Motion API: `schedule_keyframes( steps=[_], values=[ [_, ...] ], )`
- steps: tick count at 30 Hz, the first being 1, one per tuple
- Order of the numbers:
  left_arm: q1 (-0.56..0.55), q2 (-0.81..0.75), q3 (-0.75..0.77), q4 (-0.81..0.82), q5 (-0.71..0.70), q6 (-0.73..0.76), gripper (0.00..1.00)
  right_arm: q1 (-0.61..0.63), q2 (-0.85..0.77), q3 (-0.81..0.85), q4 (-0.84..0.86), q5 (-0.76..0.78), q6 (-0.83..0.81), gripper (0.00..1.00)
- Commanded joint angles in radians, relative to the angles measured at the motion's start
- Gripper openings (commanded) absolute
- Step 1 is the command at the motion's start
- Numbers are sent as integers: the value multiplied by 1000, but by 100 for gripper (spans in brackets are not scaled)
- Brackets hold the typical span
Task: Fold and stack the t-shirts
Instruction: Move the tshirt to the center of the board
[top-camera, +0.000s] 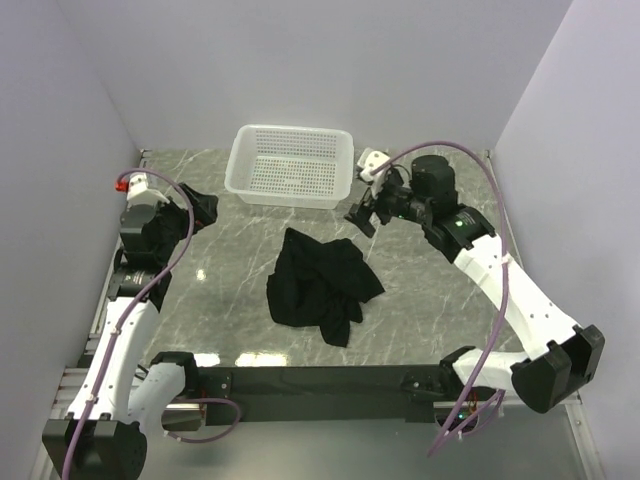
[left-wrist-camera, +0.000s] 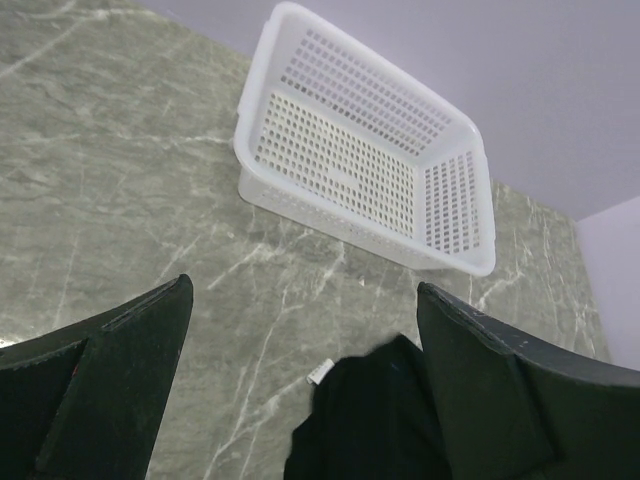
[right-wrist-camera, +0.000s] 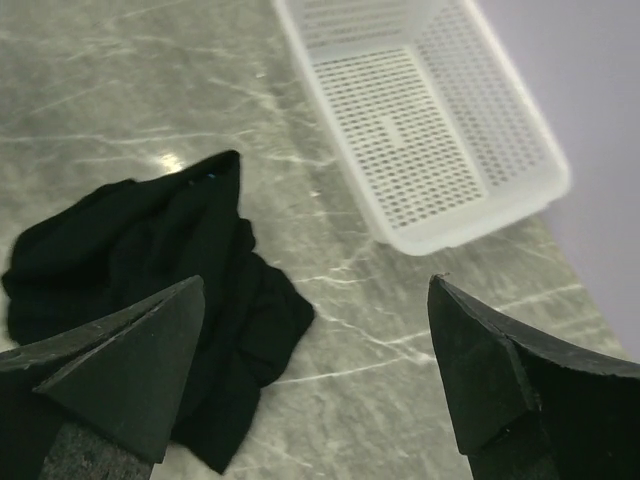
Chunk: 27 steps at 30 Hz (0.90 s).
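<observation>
**Both grippers wide open and empty, black t-shirt crumpled mid-table**

The right gripper (top-camera: 368, 208) hangs above the marble table (top-camera: 420, 300) with its jaws spread wide and nothing between them. In the right wrist view its two dark fingers (right-wrist-camera: 130, 370) frame bare stone and the near edge of the cloth, touching neither. From above, this gripper sits just beside the front right corner of the white mesh basket (top-camera: 285, 192), and up and to the right of the garment.

The left gripper (top-camera: 200, 208) is also fully open and holds nothing. It is at the left side of the table, well apart from the cloth. In its own wrist view the fingers (left-wrist-camera: 120, 380) stand wide, with grey-green marble between them and the basket beyond.

The black t-shirt (top-camera: 320, 285) lies on the table in an unfolded, rumpled heap, roughly at the centre. It is in front of the basket and clear of it, with a strip of bare marble between the two. One lobe trails toward the near edge. A small white label (left-wrist-camera: 320, 372) shows at its edge in the left wrist view. Whether the heap is one shirt or several cannot be told.

The basket stands upright at the far side of the table, against the pale lilac wall (top-camera: 400, 60).
</observation>
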Motion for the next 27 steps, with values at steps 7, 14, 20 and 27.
schedule_keyframes(
  steps=[7, 14, 20, 27],
  values=[
    [3, 152, 81, 54, 96, -43, 100, -206, -53, -111, 92, -101, 111, 98],
    [3, 425, 271, 2, 35, -47, 98, -252, -24, -162, 112, -141, 209, 97],
    [2, 724, 498, -67, -50, 12, 92, -272, 10, -157, 139, -153, 253, 97],
    [-3, 1008, 720, -56, -50, 140, 90, -313, 36, -160, 175, -167, 281, 96]
  ],
)
